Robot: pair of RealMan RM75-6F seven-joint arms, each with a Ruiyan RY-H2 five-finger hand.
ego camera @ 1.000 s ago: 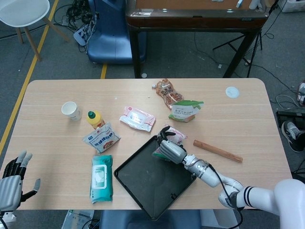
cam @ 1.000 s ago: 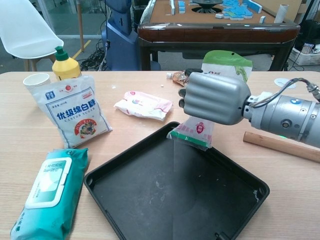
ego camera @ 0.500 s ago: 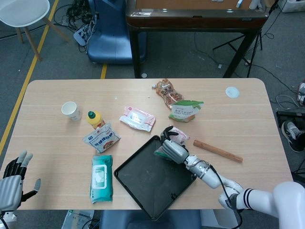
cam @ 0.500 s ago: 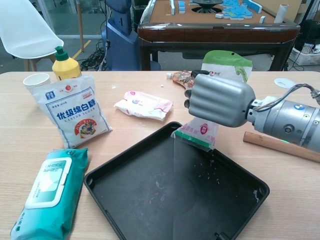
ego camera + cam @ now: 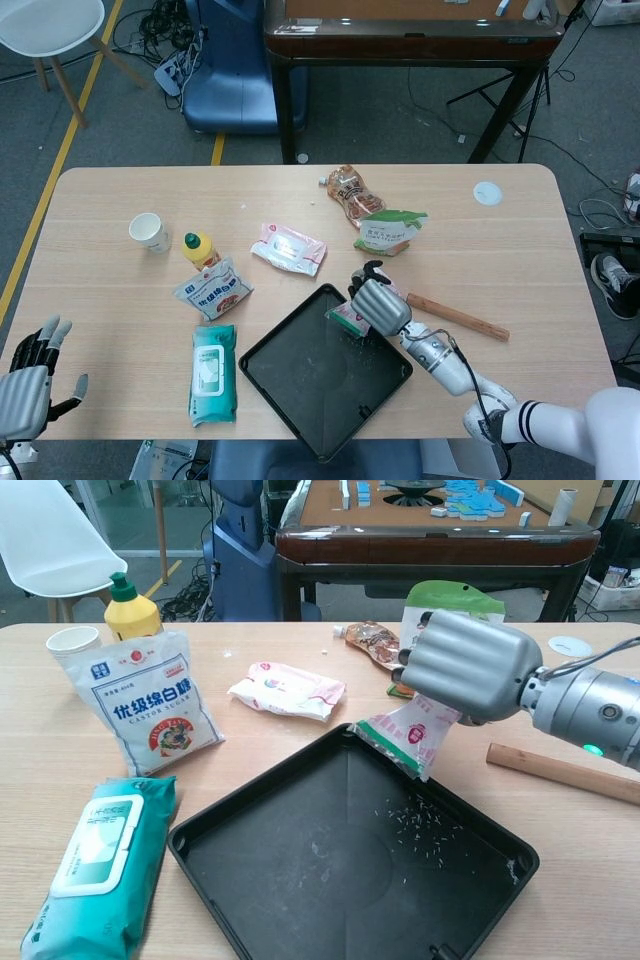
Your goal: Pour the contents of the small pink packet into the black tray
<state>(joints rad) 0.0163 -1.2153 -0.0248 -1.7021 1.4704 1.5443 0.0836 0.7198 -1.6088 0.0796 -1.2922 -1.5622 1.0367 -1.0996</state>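
— Over the far right edge of the black tray (image 5: pixel 240 880), what is the right hand (image 5: pixel 470 665) doing?
— Its fingers are wrapped around the small pink packet (image 5: pixel 410 735), which hangs tilted with its green-edged mouth down, just above the tray's rim. From the head view the same hand (image 5: pixel 380 305) sits at the tray's (image 5: pixel 275 375) far right edge with the packet (image 5: pixel 348 318) poking out below it.

— Anything in the tray?
— A thin scatter of pale grains (image 5: pixel 420 820) lies on the tray floor, below and just right of the packet's mouth. A few faint specks sit near the middle too.

— And the left hand?
— The left hand (image 5: pixel 28 375) hangs off the table's near left corner, fingers spread, holding nothing.

— What else is on the table?
— Toward the left edge: a paper cup (image 5: pixel 73 642), a yellow squeeze bottle (image 5: pixel 130 608) with a green cap, a bag of castor sugar (image 5: pixel 145 705) leaning upright, and a teal wet-wipes pack (image 5: pixel 95 865) near the front edge. A pink wipes pack (image 5: pixel 288 688) lies behind the tray. A green-and-white pouch (image 5: pixel 450 600) stands behind the right hand, an orange snack bag (image 5: pixel 375 640) beside it. A wooden stick (image 5: pixel 565 772) lies right of the tray, and a small white lid (image 5: pixel 487 193) sits near the far right corner.
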